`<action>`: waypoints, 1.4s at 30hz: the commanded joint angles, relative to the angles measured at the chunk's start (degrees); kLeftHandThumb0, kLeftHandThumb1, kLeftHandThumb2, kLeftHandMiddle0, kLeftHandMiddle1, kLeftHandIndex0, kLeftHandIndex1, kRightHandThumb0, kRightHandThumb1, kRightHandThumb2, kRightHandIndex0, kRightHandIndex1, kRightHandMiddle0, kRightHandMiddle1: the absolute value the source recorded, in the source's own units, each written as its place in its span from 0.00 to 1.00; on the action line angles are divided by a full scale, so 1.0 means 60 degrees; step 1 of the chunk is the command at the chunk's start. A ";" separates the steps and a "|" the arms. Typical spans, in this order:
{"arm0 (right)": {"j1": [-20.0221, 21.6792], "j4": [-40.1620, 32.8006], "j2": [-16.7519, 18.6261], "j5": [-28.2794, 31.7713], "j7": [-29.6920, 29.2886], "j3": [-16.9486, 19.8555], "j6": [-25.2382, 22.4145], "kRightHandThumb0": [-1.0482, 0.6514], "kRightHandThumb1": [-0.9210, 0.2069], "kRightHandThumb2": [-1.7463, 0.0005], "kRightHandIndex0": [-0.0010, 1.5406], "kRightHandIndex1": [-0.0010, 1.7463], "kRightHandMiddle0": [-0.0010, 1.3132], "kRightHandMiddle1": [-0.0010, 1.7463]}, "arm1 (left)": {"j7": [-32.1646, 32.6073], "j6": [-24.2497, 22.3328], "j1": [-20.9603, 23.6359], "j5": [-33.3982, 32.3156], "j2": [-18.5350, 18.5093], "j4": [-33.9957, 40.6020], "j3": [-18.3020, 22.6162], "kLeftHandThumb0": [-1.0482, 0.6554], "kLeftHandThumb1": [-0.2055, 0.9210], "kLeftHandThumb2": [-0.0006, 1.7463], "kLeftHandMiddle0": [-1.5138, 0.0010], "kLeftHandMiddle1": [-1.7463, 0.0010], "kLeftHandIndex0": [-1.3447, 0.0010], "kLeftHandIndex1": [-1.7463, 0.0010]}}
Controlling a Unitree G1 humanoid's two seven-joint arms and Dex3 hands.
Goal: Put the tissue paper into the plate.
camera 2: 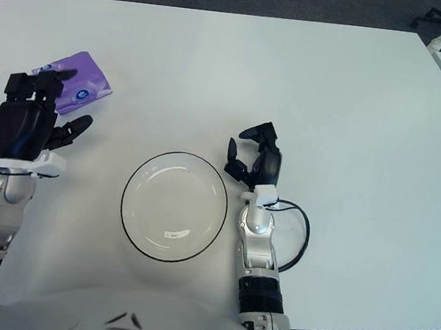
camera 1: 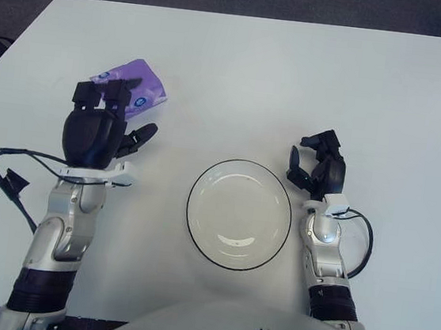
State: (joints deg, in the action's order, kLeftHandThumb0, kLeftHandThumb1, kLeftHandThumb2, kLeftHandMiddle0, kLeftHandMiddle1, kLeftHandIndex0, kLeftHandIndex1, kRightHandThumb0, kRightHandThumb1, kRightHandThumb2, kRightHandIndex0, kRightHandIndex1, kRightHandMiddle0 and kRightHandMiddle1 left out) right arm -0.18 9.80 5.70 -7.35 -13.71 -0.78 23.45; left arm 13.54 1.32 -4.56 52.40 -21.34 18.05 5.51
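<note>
A purple tissue packet [camera 1: 143,89] lies flat on the white table at the far left. My left hand [camera 1: 117,110] is raised at its near edge. The fingers are spread and their tips cover the packet's near left corner, while the thumb [camera 1: 143,133] points right, clear of it. They are opening and hold nothing. An empty white plate with a dark rim [camera 1: 191,209] sits in the middle near me, to the right of the left hand. My right hand [camera 1: 307,160] shows beside the plate's right rim, with loosely bent fingers holding nothing.
The white table [camera 1: 295,70] stretches far beyond the plate, with dark floor past its far and left edges. A black cable [camera 1: 13,180] loops off my left wrist over the table's left side. Another cable [camera 1: 362,241] loops by my right forearm.
</note>
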 commanded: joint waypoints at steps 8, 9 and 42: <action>-0.0567 0.1128 0.0033 0.0211 0.0135 0.0123 -0.0457 0.61 0.37 0.43 0.37 0.82 0.28 1.00 | -0.1008 -0.0996 0.1152 0.0231 -0.0005 0.0252 -0.0415 0.00 1.00 0.29 1.00 1.00 1.00 1.00; -0.0560 0.1139 0.0042 0.0216 0.0141 0.0128 -0.0454 0.61 0.37 0.43 0.37 0.82 0.28 1.00 | -0.1101 -0.1063 0.1219 0.0218 -0.0018 0.0261 -0.0431 0.00 1.00 0.28 1.00 1.00 1.00 1.00; -0.0325 0.1632 -0.0051 0.0320 0.0209 0.0223 -0.0219 0.61 0.39 0.41 0.37 0.82 0.30 1.00 | -0.5628 -0.4864 0.5542 0.1002 -0.0900 -0.2707 -0.1947 0.00 0.92 0.12 1.00 1.00 1.00 1.00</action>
State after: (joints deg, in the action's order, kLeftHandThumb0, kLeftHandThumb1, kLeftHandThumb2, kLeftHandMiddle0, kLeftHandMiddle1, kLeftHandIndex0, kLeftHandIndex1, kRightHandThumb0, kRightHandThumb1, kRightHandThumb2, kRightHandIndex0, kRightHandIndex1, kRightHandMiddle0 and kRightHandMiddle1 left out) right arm 2.32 12.20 5.90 -5.44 -12.65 -0.05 24.51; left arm -18.25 -26.48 26.68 58.41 -25.78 4.44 -4.84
